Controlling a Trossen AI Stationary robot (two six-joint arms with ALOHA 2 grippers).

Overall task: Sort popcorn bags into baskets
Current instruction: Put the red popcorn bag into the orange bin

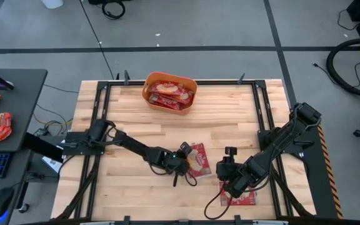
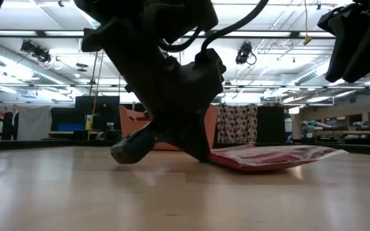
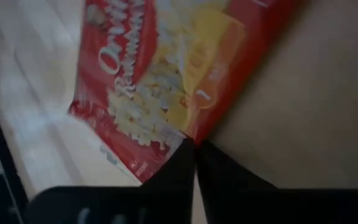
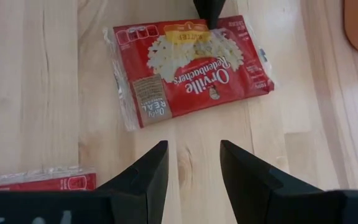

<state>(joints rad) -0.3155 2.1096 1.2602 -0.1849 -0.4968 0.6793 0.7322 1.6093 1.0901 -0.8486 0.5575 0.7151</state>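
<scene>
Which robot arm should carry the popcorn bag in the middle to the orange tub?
Probably the left. Its pincer is already shut on the edge of that popcorn bag, and the orange tub sits on its side. The right pincer hangs open, holding nothing.

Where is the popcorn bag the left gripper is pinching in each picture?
High view: popcorn bag lower middle, by the left gripper.
Low view: flat at centre-right.
Left wrist view: fills the top.
Right wrist view: upper middle.
Shared landmark: the left gripper at the bag's edge.
</scene>
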